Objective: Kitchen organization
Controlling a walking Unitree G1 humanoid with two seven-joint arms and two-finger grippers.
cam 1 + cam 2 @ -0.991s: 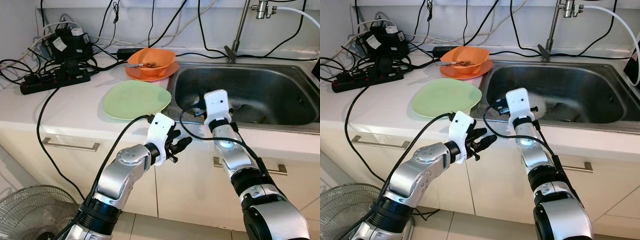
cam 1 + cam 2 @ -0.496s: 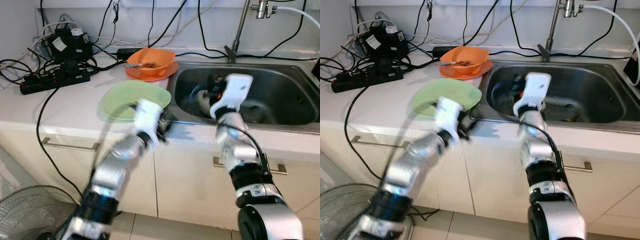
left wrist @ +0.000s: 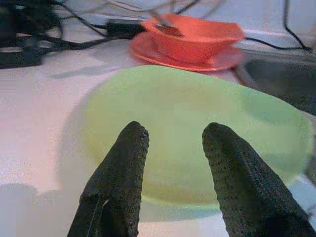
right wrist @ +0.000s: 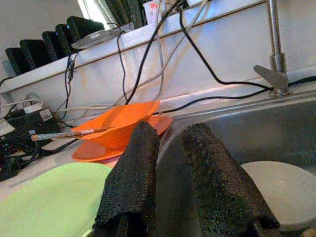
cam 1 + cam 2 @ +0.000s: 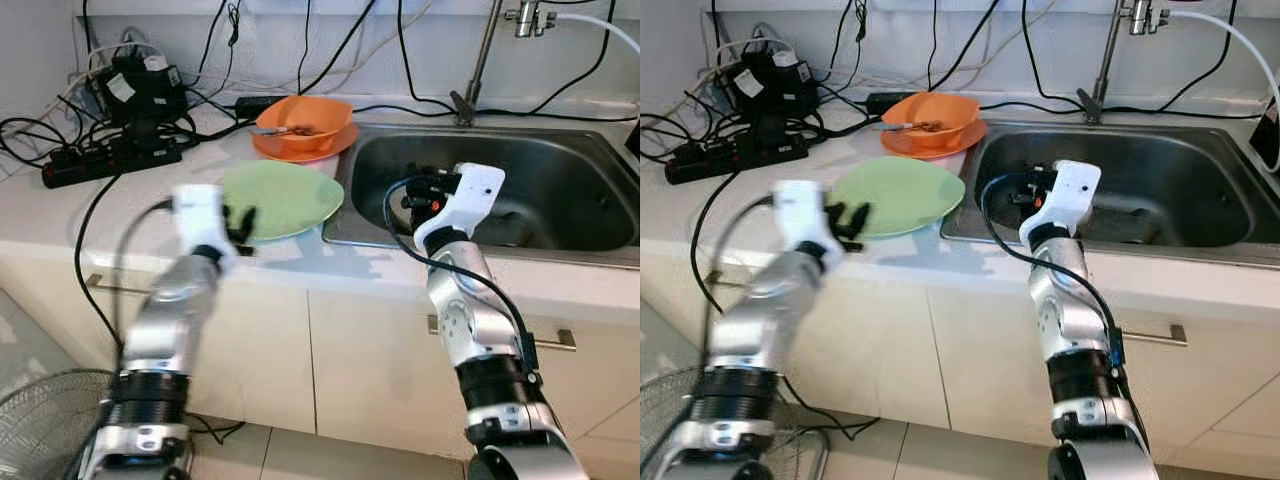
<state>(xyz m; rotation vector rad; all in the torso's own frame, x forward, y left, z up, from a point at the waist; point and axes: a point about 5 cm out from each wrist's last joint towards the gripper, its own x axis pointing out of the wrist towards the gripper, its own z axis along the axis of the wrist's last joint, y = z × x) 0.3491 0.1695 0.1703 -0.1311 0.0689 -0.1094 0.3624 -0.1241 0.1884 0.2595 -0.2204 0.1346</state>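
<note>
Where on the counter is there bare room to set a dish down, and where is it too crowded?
Bare counter lies left of the green plate, between it and the power strip, though the left pincer hovers at the plate's near edge. The back left corner is crowded with cables and adapters. The orange bowl on its orange plate fills the strip beside the sink.

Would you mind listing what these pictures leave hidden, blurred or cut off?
- Left gripper: motion-blurred in both eye views, so contact with the green plate is unclear.
- Pale dish in the sink: cut off by the right wrist view's edge; in the eye views the right gripper and its arm cover it.
- Orange bowl: what it holds is too small to identify.
- Faucet: cut off by the top edge.
</note>
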